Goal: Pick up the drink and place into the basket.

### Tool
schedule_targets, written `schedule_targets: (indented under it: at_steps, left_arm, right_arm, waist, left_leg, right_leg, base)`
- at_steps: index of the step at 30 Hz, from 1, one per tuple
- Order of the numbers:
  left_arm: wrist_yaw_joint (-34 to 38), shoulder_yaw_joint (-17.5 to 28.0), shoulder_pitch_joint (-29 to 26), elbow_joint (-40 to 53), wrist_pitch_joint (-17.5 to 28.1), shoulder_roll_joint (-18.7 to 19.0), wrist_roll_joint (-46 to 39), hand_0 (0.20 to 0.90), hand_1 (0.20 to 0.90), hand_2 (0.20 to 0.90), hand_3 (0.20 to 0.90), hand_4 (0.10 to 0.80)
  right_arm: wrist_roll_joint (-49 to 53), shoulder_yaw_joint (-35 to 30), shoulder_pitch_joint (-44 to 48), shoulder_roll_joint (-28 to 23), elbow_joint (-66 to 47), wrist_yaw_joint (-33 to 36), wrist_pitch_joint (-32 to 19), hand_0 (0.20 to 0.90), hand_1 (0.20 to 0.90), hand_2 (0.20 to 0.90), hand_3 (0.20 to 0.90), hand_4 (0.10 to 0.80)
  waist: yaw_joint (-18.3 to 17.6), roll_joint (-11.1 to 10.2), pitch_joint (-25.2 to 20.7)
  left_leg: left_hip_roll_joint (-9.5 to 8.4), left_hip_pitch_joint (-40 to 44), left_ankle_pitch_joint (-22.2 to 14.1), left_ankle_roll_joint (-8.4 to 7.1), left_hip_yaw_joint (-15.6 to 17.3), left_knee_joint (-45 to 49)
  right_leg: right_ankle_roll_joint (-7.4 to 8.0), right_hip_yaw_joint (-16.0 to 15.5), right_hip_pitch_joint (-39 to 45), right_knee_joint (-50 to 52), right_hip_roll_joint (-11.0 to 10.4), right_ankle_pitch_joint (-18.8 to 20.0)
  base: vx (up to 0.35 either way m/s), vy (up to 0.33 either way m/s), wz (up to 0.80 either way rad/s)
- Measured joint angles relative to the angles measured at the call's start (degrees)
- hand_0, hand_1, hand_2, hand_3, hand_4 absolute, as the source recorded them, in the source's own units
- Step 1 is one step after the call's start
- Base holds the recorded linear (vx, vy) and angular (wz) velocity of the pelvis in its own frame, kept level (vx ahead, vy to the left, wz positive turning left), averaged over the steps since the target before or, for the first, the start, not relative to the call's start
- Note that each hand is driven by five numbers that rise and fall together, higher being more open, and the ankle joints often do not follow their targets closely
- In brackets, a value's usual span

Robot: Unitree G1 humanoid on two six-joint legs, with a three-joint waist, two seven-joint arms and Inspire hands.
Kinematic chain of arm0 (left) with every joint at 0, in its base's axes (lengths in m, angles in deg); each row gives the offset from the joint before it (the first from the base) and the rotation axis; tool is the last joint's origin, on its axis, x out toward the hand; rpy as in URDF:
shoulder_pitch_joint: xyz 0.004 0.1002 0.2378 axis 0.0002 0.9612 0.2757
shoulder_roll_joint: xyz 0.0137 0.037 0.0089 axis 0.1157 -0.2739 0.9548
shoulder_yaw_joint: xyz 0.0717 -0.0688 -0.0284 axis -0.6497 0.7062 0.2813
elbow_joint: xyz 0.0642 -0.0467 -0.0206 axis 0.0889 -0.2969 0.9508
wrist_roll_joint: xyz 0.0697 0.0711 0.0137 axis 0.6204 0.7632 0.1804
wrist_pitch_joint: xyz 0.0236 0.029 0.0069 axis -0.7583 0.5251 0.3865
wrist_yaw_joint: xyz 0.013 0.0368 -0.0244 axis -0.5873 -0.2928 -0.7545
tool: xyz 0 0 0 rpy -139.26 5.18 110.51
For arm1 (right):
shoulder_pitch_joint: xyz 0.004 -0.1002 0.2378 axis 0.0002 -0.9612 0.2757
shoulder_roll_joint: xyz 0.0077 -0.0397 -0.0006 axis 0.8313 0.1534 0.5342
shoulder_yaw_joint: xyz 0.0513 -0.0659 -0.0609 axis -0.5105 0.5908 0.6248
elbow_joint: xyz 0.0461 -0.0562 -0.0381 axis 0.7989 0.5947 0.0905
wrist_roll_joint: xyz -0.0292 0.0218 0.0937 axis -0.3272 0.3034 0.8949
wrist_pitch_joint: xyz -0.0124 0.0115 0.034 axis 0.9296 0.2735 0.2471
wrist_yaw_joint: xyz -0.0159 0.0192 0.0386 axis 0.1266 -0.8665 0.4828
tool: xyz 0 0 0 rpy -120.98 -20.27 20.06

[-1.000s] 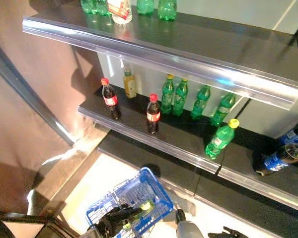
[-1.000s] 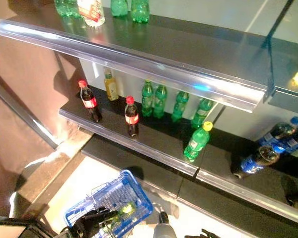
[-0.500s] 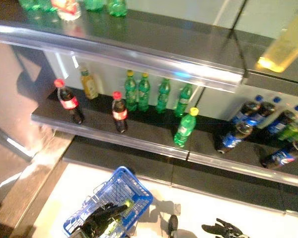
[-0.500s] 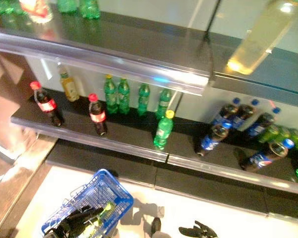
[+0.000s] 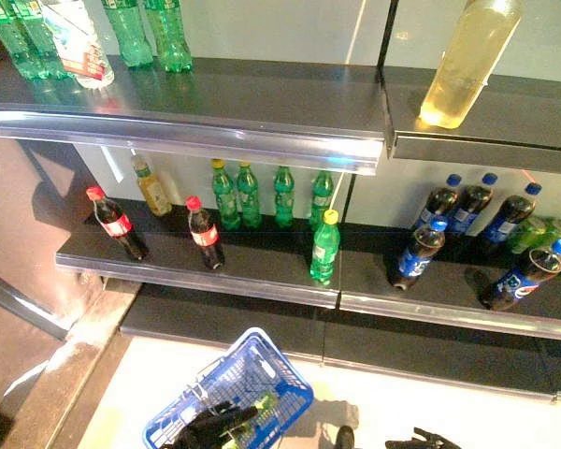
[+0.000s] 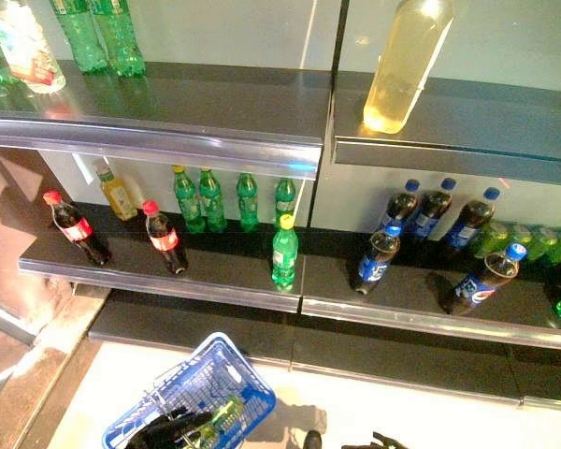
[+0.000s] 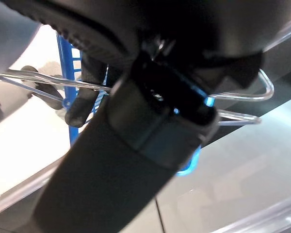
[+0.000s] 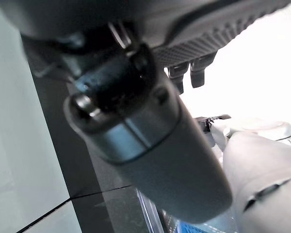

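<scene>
A blue wire-handled basket (image 5: 232,382) hangs low in front of the shelves, with my left hand (image 5: 210,433) shut on its handle. In the left wrist view my fingers (image 7: 85,92) curl round the wire handle (image 7: 244,95). A green drink bottle (image 5: 260,412) lies inside the basket. My right hand (image 5: 419,440) shows at the bottom edge with relaxed fingers, holding nothing. On the middle shelf a green bottle (image 5: 324,248) with a yellow cap stands alone at the front.
Two red-capped cola bottles (image 5: 204,234) stand left on the middle shelf (image 5: 262,281), a row of green bottles (image 5: 262,195) behind them, and several blue-capped cola bottles (image 5: 421,255) to the right. A large yellow bottle (image 5: 467,61) and green bottles stand on the top shelf.
The whole picture has shifted, so the camera has swung right and now shows more of the right shelves. My left hand still holds the basket handle.
</scene>
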Motion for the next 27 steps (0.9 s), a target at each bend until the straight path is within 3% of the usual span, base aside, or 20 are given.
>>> schedule_targets:
  at_steps: [11, 18, 21, 24, 27]
  left_arm:
    - [1.4, 2.7, 0.3, -0.9, 0.0, 0.1, -0.3, 0.3, 0.3, 0.3, 0.2, 0.1]
    - [1.4, 2.6, 0.3, -0.9, 0.1, 0.1, -0.1, 0.3, 0.3, 0.3, 0.2, 0.1]
    - [1.5, 0.1, -1.0, 0.0, 0.6, 0.2, -0.8, 0.3, 0.3, 0.3, 0.2, 0.1]
    - [1.9, -3.0, -5.1, 1.3, 1.5, 0.1, -2.2, 0.3, 0.3, 0.3, 0.2, 0.1]
    - [2.6, -3.2, -8.0, 4.2, 1.4, 0.1, -2.1, 0.3, 0.3, 0.3, 0.2, 0.1]
  right_arm:
    - [-0.3, 0.0, -2.6, 0.3, 0.5, -0.1, -0.1, 0.9, 0.9, 0.9, 0.9, 0.8]
    - [-1.4, -1.3, -3.0, 0.2, 0.6, -0.1, -0.1, 0.9, 0.9, 0.9, 0.9, 0.8]
    - [-1.5, -0.9, -2.2, -0.4, 0.5, -0.1, -0.1, 0.9, 0.9, 0.9, 0.9, 0.8]
    - [-1.1, -0.7, 2.0, -1.6, 0.8, 0.1, 0.0, 0.9, 0.9, 0.9, 0.9, 0.8]
    - [-0.3, 0.8, 6.4, -2.3, 0.3, 0.1, -0.1, 0.9, 0.9, 0.9, 0.9, 0.8]
  waist:
    - [-0.1, 0.1, -0.1]
    - [-0.2, 0.8, 0.4]
    - [-0.6, 1.1, 0.5]
    - [-1.4, 1.5, 4.4]
    - [-1.5, 2.2, 8.8]
  left_leg:
    - [-0.76, 0.4, 0.4, 0.27, -0.7, 0.0]
    - [-0.68, 0.3, 0.3, 0.27, -0.7, 0.0]
    - [-1.26, -3.8, 1.1, 0.37, -0.5, 0.1]
    - [-2.37, -10.3, 1.8, 0.71, -0.5, 2.3]
    - [-2.66, -14.5, 2.4, 0.58, 0.8, 3.5]
  right_leg:
    - [0.67, -0.5, 0.6, 0.0, -0.5, 0.1]
    - [0.81, -0.5, 0.4, -0.1, -0.8, 0.0]
    - [0.9, -0.2, -3.7, 0.0, -1.4, 0.7]
    - [0.29, 0.3, -9.5, 0.0, -2.2, 3.1]
    - [-0.36, 1.2, -13.8, 0.1, -2.4, 4.7]
  base:
    - [0.02, 0.013, 0.03]
    - [0.012, 0.007, 0.0]
    - [-0.284, 0.062, -0.04]
    - [-0.348, 0.015, -0.03]
    - [-0.222, -0.039, -0.11]
